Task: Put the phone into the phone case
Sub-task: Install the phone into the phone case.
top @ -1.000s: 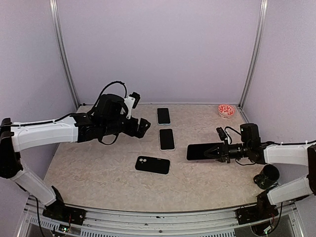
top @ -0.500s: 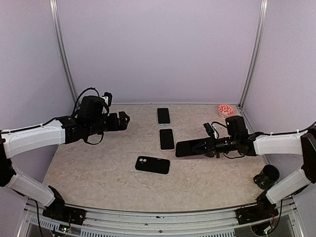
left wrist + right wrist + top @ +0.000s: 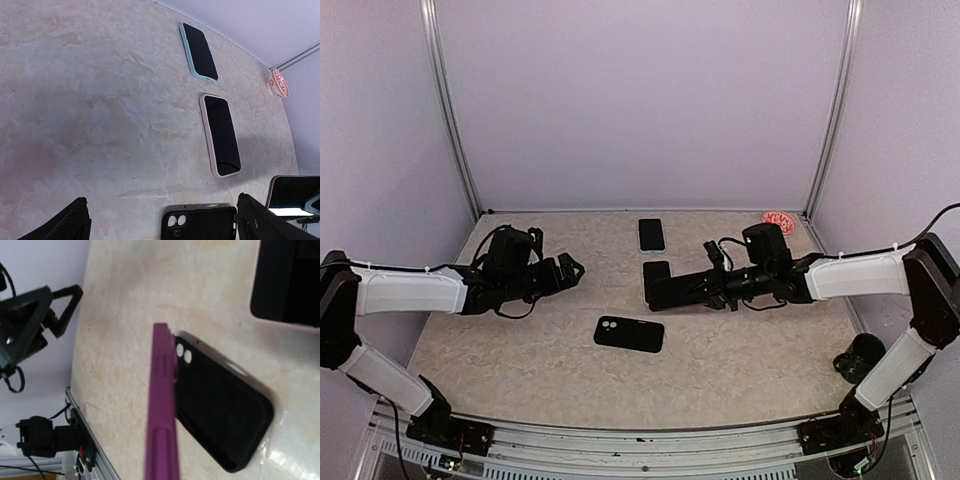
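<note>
Marbled desk [image 3: 520, 350]: right tool [image 3: 712, 287], clamped on the purple phone [image 3: 670, 288], has swung left so the black phone case [image 3: 630, 334] lies just below and ahead of it, insertion seemingly near; left tool [image 3: 570, 270], wide open and empty, has drawn back.

On the beige marbled counter [image 3: 510, 350], the flat black phone case [image 3: 629, 333] is lying nearest the arm bases. Behind it, the pale-cased phone [image 3: 658, 270] and then the blue-cased phone [image 3: 651, 235] are lying in line. The purple-edged phone [image 3: 680, 291], in the right hand [image 3: 722, 288], is hanging over the pale-cased phone's near end. The round red dish [image 3: 778, 217] is sitting at the far right corner.
</note>
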`<state>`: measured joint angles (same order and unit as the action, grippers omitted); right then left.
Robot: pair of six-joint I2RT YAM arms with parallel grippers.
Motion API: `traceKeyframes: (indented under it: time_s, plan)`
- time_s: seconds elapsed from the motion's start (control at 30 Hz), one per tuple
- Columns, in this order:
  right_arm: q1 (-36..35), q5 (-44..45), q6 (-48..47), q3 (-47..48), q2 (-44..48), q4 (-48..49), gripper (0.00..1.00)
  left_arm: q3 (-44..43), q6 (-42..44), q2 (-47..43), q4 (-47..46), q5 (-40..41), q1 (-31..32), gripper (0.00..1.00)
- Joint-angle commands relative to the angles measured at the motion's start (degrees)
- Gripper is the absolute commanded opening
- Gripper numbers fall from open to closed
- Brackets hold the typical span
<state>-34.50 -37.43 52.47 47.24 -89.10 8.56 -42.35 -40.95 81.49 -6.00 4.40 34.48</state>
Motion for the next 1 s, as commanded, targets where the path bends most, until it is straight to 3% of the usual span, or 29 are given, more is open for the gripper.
traceKeyframes:
  time_s: [0.0,0.6,0.97]
  plan:
    - [-3.2,2.6,2.8,3.2,-3.0,3.2,0.0,4.5,-5.3,0.1,-8.0,-5.9,-0.1,0.99]
    - [-12.3,8.2,11.6,10.0,-14.8,11.1,0.0,12.0,-8.7,3.6,-21.2,-15.3,0.1,0.99]
    - [-12.9,6.4,17.7,9.8,-19.4,17.0,0.0,13.6,-9.6,7.1,-28.6,-18.7,0.4,0.99]
